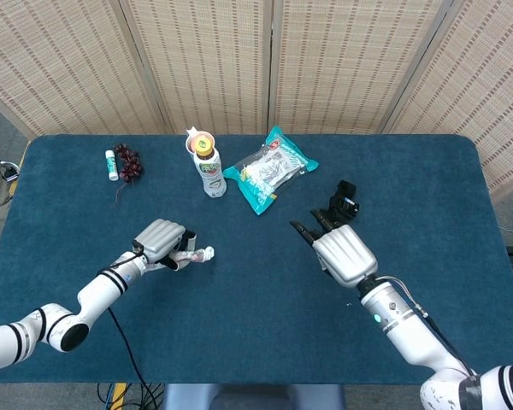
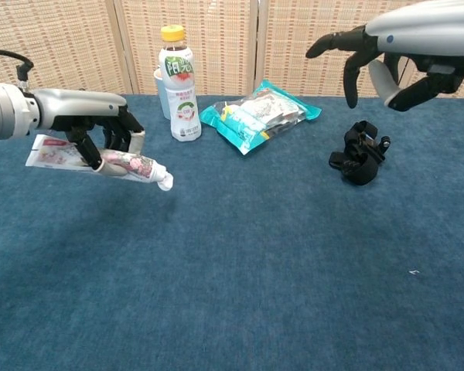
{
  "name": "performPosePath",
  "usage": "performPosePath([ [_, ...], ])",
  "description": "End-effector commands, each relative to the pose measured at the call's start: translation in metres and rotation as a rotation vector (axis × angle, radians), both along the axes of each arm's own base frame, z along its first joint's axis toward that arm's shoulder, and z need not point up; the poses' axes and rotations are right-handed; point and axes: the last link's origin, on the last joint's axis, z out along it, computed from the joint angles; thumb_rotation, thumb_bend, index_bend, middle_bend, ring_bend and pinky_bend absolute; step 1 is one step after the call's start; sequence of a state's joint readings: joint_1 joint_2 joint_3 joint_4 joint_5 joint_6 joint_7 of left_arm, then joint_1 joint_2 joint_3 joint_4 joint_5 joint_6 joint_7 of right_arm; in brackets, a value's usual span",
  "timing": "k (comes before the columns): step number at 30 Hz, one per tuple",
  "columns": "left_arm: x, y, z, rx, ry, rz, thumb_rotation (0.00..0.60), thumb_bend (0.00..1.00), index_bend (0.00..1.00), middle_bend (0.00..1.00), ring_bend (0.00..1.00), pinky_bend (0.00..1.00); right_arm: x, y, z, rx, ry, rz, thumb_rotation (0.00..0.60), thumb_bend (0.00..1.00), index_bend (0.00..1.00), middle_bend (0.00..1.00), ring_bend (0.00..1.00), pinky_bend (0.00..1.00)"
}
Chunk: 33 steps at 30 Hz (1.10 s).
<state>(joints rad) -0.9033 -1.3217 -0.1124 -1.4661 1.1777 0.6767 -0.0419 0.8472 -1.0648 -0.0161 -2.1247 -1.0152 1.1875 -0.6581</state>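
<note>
Blue carpeted table (image 1: 239, 299) before wicker screens (image 1: 205, 60); left hand (image 1: 161, 241) grips tube (image 2: 127, 164), right hand (image 1: 342, 254) spread, holding nothing.

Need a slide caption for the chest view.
Left hand holds a printed white tube above the blue table; open right hand raised.

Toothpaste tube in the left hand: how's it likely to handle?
The tube looks soft-walled, so it would probably flex or dent under the left hand. Its flat crimped tail suggests it won't roll far if set down. The glossy printed skin may be somewhat slippery.
</note>
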Motion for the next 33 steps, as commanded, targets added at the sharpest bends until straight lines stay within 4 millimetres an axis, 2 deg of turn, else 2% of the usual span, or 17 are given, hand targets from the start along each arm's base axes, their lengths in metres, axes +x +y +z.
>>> performPosePath([
  [1, -0.008, 0.000, -0.009, -0.012, 0.010, 0.008, 0.600, 0.45, 0.57, 0.61, 0.47, 0.35, -0.004, 0.001, 0.004, -0.008, 0.000, -0.010, 0.600, 0.84, 0.02, 0.42, 0.27, 0.42],
  [11, -0.029, 0.007, -0.009, 0.004, 0.057, 0.032, 0.600, 0.45, 0.42, 0.45, 0.27, 0.27, -0.018, 0.002, 0.014, -0.038, 0.011, -0.028, 0.600, 0.84, 0.01, 0.37, 0.21, 0.36],
  [21, -0.026, 0.005, 0.006, 0.006, 0.078, 0.041, 0.600, 0.45, 0.28, 0.29, 0.17, 0.23, -0.023, 0.002, 0.021, -0.062, 0.006, -0.037, 0.600, 0.84, 0.00, 0.31, 0.10, 0.23],
  [24, -0.022, 0.004, 0.015, 0.028, 0.063, 0.041, 0.600, 0.45, 0.27, 0.28, 0.15, 0.23, -0.026, 0.004, 0.026, -0.076, 0.003, -0.042, 0.600, 0.84, 0.00, 0.30, 0.09, 0.22],
  [28, -0.019, -0.002, 0.038, 0.116, 0.003, 0.043, 0.600, 0.45, 0.26, 0.27, 0.15, 0.23, -0.036, 0.007, 0.037, -0.106, 0.005, -0.064, 0.600, 0.84, 0.00, 0.28, 0.08, 0.22],
  [30, -0.021, -0.008, 0.049, 0.171, -0.031, 0.048, 0.600, 0.40, 0.26, 0.27, 0.15, 0.23, -0.043, 0.009, 0.043, -0.120, 0.011, -0.078, 0.600, 0.84, 0.00, 0.28, 0.08, 0.22],
  [32, -0.026, -0.017, 0.059, 0.235, -0.062, 0.057, 0.600, 0.36, 0.26, 0.27, 0.15, 0.23, -0.051, 0.011, 0.048, -0.140, 0.019, -0.096, 0.600, 0.76, 0.00, 0.27, 0.08, 0.22],
  [33, -0.030, -0.022, 0.064, 0.263, -0.071, 0.060, 0.600, 0.34, 0.25, 0.27, 0.15, 0.23, -0.055, 0.012, 0.051, -0.149, 0.020, -0.105, 0.600, 0.68, 0.00, 0.26, 0.08, 0.22],
])
